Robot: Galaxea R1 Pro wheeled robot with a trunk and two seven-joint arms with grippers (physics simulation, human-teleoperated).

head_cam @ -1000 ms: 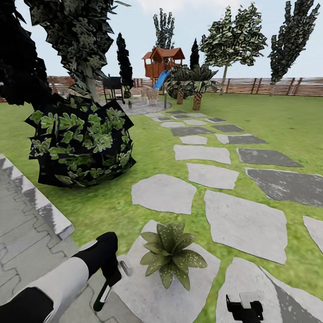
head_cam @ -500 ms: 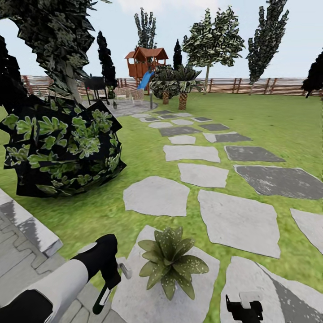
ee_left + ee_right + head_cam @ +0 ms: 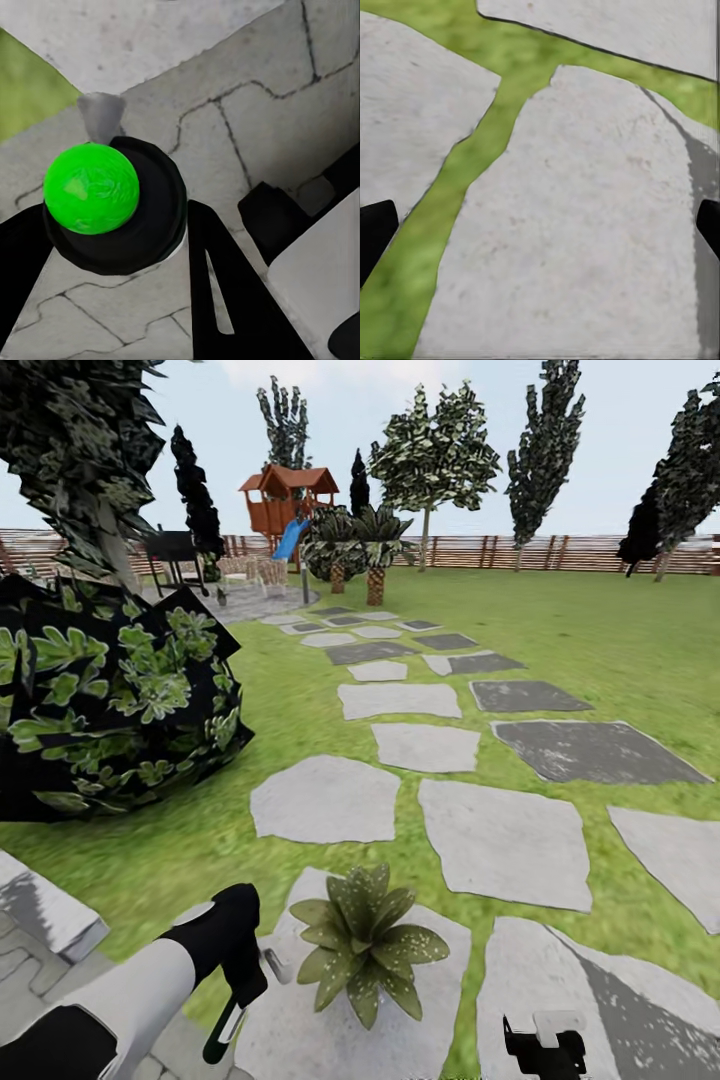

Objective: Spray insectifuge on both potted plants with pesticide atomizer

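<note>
Head camera high, facing down path toward playhouse (image 3: 283, 500); wrist cameras close above grey pavers (left) and stepping stones (image 3: 577, 225) (right), shared with head view.

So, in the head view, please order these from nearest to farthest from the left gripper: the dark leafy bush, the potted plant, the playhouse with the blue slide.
1. The potted plant, just to the right of the left gripper, on a stepping stone.
2. The dark leafy bush, ahead on the left.
3. The playhouse, far back by the fence.

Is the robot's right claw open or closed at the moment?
Open. In the right wrist view, the right gripper has its two black fingertips far apart at opposite edges, with bare pale stepping stone between them.
</note>
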